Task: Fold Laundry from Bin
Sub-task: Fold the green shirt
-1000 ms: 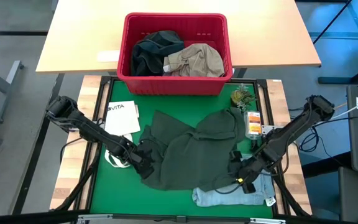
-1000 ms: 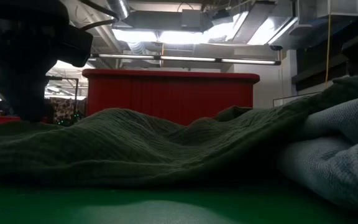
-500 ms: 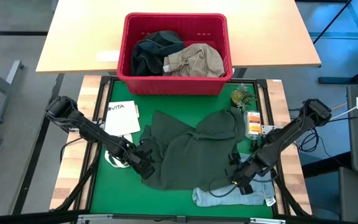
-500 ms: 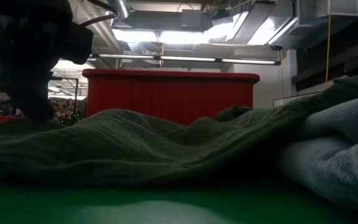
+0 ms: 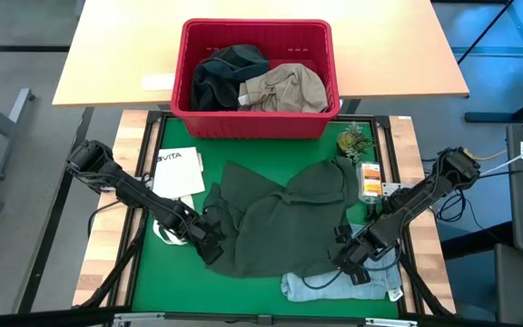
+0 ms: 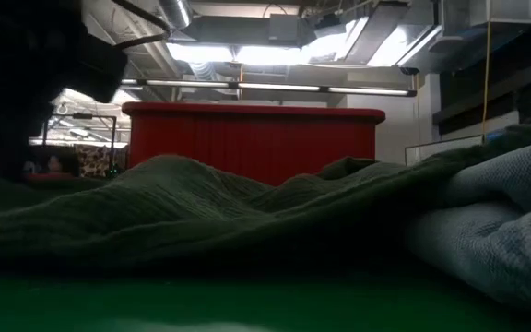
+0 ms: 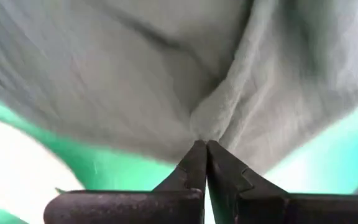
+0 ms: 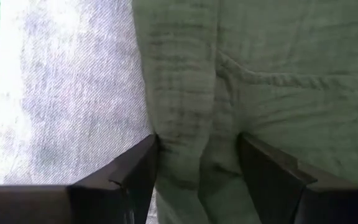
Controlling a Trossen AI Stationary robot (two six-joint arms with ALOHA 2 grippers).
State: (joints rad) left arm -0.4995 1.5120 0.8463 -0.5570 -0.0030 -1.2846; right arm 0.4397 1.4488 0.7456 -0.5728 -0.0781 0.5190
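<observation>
Jaws: left gripper [image 7: 205, 144] clamped on green garment [image 5: 280, 218] hem, right gripper [image 8: 197, 155] apart astride a fold; cloth judged soft, limp, best pinched at edges.

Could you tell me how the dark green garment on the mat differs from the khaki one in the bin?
The dark green garment lies spread over the green mat, outside the bin; the khaki garment sits bunched inside it. The green one is the larger and is pinched at its edge by the left tool, while nothing touches the khaki one. Both are crumpled and unfolded.
</observation>
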